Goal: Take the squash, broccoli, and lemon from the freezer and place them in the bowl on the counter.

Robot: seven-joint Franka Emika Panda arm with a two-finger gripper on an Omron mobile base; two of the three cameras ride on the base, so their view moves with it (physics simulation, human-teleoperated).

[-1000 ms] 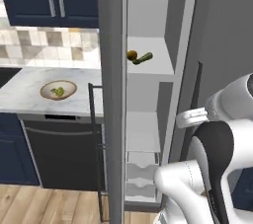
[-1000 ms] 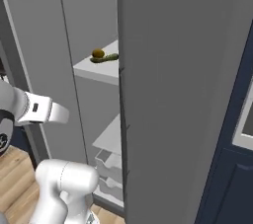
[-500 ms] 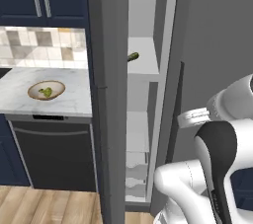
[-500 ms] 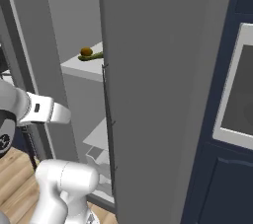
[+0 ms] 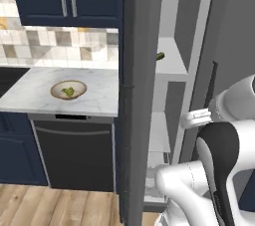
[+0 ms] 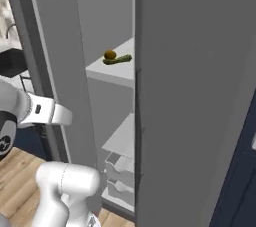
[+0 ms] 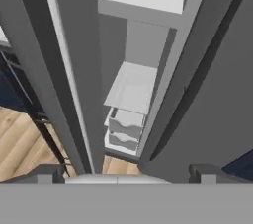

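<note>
Shifting camera view left towards the counter, squash and lemon unmoved, jaws wide apart.

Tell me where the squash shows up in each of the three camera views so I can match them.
Left base view: the squash peeks past the door edge at the front of the upper shelf, right of centre.
Right base view: it lies on that shelf, upper middle, beside the lemon.
Hand view: at the top edge, centre, again by the lemon.
Shared landmark: the white upper freezer shelf it rests on.
</note>
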